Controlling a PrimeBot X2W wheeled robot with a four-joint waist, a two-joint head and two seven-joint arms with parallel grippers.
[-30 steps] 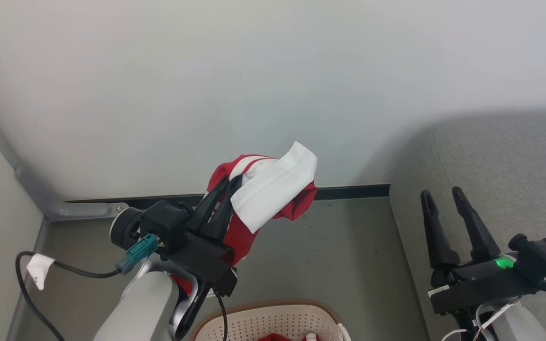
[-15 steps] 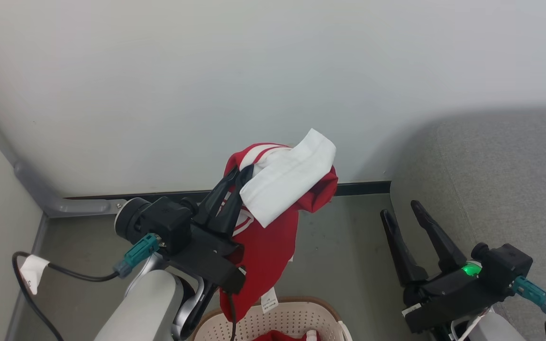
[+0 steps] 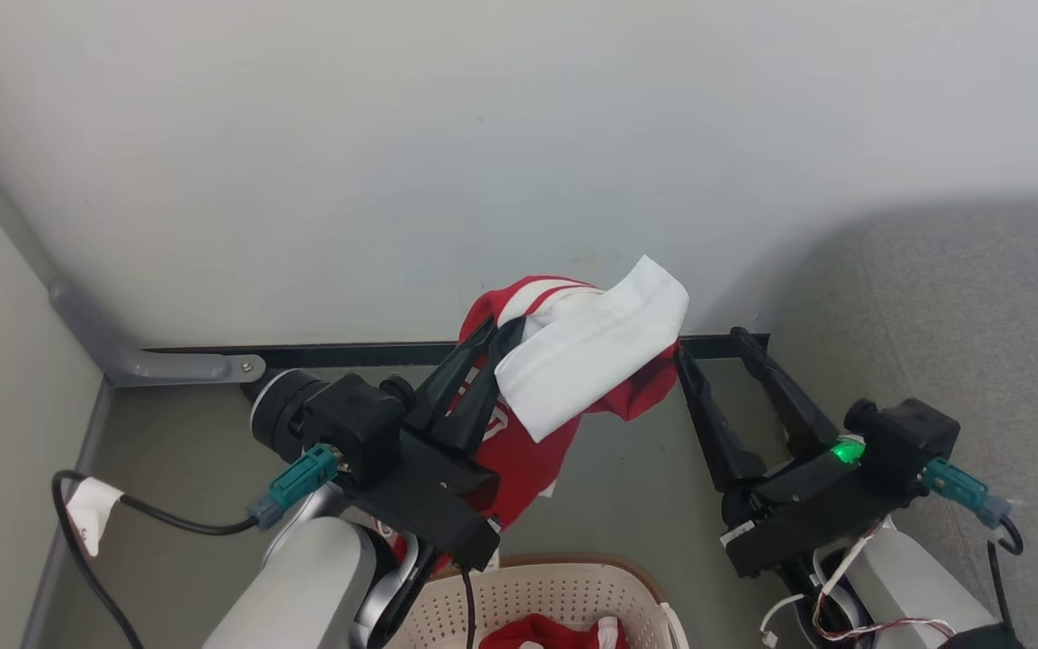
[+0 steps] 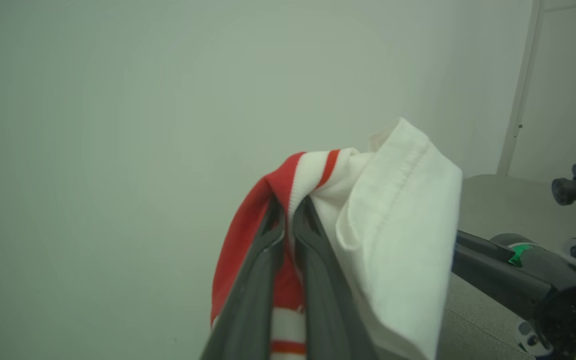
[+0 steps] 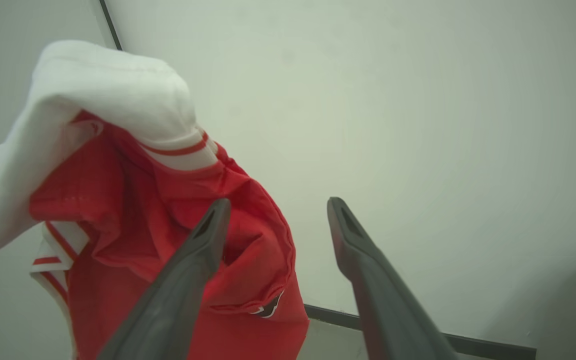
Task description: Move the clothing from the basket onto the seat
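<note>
Centre frame, the left end effector (image 3: 499,330) grips the clothing (image 3: 593,362) clear above the basket (image 3: 564,574); the right end effector (image 3: 710,344), spread wide, flanks its right edge, with the seat (image 3: 960,306) beyond.

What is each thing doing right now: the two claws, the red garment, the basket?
left gripper: shut on the red garment, holding it aloft.
right gripper: open, holding nothing, beside the garment.
red garment: lifted, hanging from the left gripper.
basket: on the floor, red clothing inside.
</note>
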